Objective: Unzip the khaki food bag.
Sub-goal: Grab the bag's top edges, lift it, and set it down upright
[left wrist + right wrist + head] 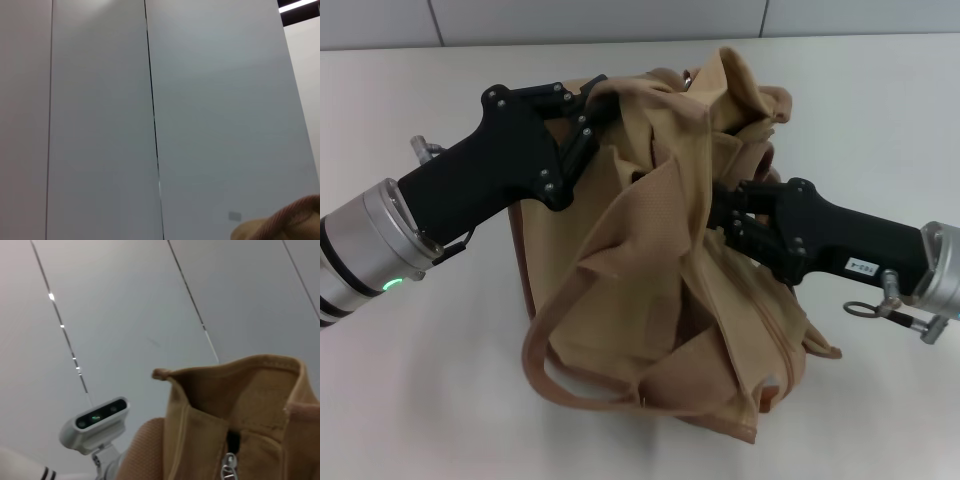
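**Both grippers on crumpled khaki bag**

White table point(880, 120) runs to a grey panelled wall point(620, 20) at the far edge. Khaki food bag point(670, 290) sits mid-table, crumpled and bunched up, one webbing handle point(545, 375) looping out at near left. Left gripper point(588, 108) comes in from the left, fingers pinched on the bag's far-left top edge of fabric. Right gripper point(718, 215) comes in from the right, tips buried in folds at the bag's middle right; cannot tell if they are clamped or apart. Right wrist view: tan fabric close up, silver zipper pull point(228, 467) hanging below a dark gap, left wrist camera point(97, 422) beyond. Left wrist view: wall panels, a scrap of tan cloth in the corner.
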